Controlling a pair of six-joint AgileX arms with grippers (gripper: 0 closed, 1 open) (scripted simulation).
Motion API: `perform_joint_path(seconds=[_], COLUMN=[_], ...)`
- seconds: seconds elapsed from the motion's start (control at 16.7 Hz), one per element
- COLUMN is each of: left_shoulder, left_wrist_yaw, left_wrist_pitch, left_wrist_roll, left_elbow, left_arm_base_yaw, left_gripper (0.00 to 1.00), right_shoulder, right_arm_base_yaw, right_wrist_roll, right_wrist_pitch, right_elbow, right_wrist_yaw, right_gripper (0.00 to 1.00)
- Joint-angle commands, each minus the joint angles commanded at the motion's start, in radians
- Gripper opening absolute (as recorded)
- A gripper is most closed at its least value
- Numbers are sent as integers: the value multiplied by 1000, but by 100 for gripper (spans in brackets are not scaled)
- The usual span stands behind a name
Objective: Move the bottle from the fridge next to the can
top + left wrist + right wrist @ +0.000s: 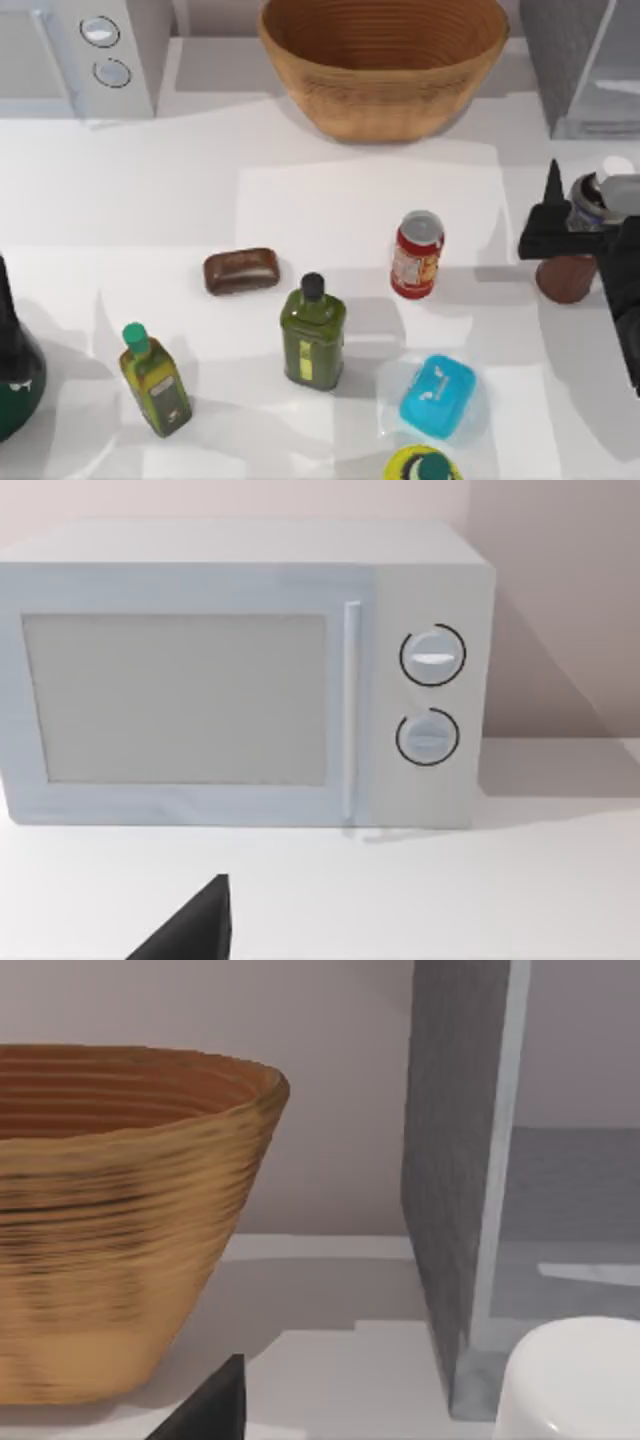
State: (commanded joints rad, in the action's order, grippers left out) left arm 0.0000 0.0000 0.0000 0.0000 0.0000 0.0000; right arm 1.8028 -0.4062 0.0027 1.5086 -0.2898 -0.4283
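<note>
Bottle [572,268] upright btwn right gripper [566,226] jaws, open around neck, white cap [575,1380] just above them. Fridge [580,60] behind jaws, door open. Can [417,255] well left of jaws. Left gripper [190,930] parked facing microwave [240,675]; jaw state: cannot tell.

You see a white table [300,180] running up to a plain pale pinkish wall [560,600] along the top edge of the frame, under soft, even light.

Top looks down; wrists face rear, right one seeing basket [384,62].
</note>
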Motion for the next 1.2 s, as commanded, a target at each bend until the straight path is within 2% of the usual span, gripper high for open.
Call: perform_joint_path(seconds=[0.84, 1.02, 1.2], left_shoulder=[0, 0, 0], left_wrist_yaw=[0, 0, 0], left_wrist_pitch=[0, 0, 0], left_wrist_roll=[0, 0, 0], left_elbow=[0, 0, 0], left_arm_base_yaw=[0, 0, 0], left_gripper=[100, 100, 100], right_shoulder=[-56, -119, -274], right_arm_base_yaw=[-57, -40, 0], right_wrist_roll=[1, -1, -2], right_wrist_pitch=[42, -12, -149], right_elbow=[104, 103, 112], right_wrist_yaw=[-59, -29, 39], right_gripper=[100, 100, 100])
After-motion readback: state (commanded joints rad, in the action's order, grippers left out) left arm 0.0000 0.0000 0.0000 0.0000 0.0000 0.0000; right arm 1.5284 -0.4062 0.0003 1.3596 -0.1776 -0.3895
